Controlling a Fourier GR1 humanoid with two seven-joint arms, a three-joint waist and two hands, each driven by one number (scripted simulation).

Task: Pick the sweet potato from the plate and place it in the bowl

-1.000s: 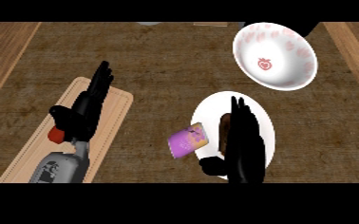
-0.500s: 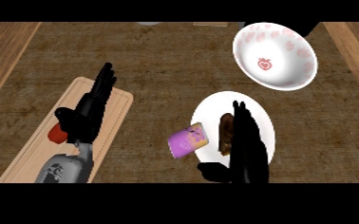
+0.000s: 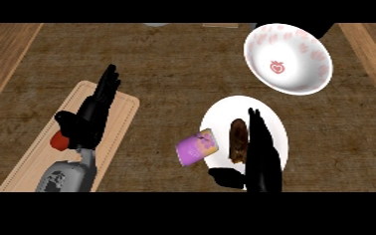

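I see the sweet potato (image 3: 238, 140) lying on the white plate (image 3: 220, 113), a dark brown oblong pointing up and down the view. My right hand (image 3: 261, 154) is over the plate just right of it, fingers straight and pointing away from me, thumb (image 3: 226, 176) spread out below the potato; nothing is grasped. The bowl (image 3: 288, 57), white with pink marks, sits up and right of the plate, apart from it. A purple packet (image 3: 197, 147) touches the plate's left rim. My left hand (image 3: 88, 114) rests open over the wooden board (image 3: 125, 110), with something red (image 3: 58, 140) beside it
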